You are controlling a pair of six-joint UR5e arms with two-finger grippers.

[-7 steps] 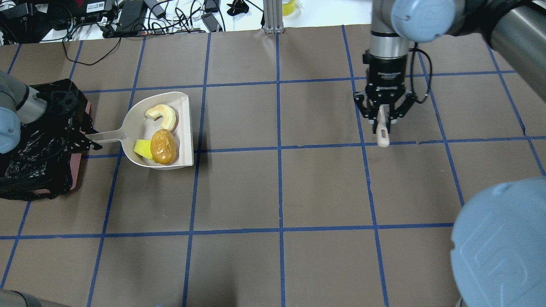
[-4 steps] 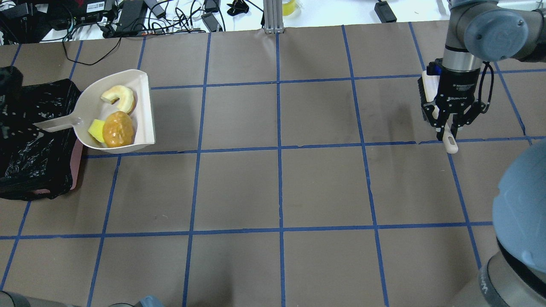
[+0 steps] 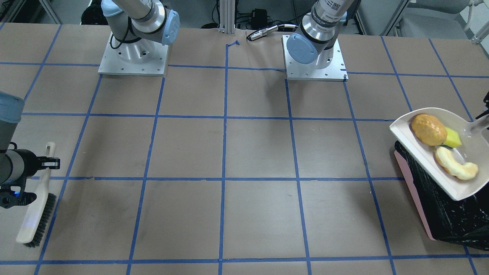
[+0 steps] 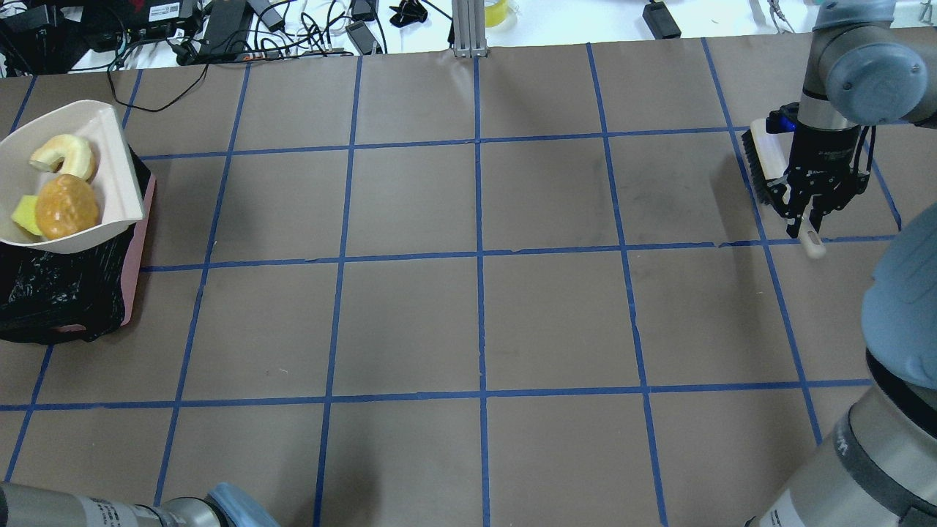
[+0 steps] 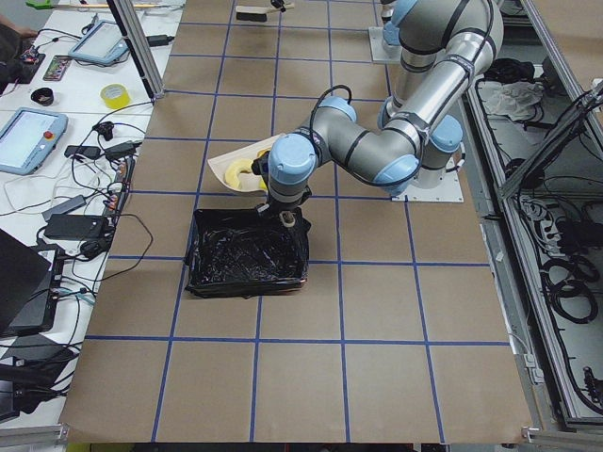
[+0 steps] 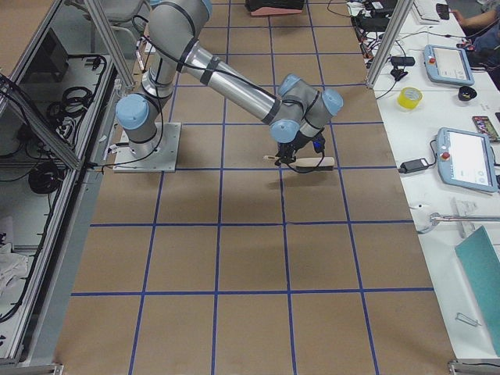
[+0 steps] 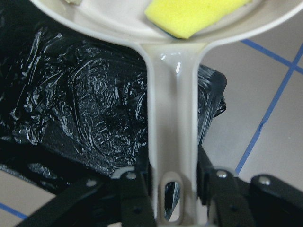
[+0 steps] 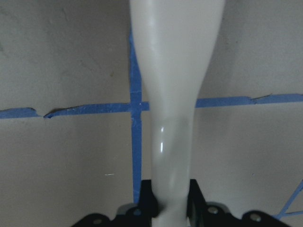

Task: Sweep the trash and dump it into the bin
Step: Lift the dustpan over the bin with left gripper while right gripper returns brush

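**Lining Up the Dump**

Clamping the dustpan [image 4: 121, 165] handle tight in the left gripper [image 7: 173, 182], hovering lump [image 4: 66, 206], wedge [image 4: 25, 217] and crescent [image 4: 66, 156] above the bin [image 4: 139, 241]. Judging the open lip as sitting just over the pink rim: shifting it farther over the black liner first, then rolling the wrist slowly, avoiding spills onto the surface [image 4: 476, 329]. Holding the brush [image 4: 761, 157] in the closed right gripper [image 4: 807, 218], well apart. Losing the left gripper past the overhead edge; hiding part of the wedge under the lump.
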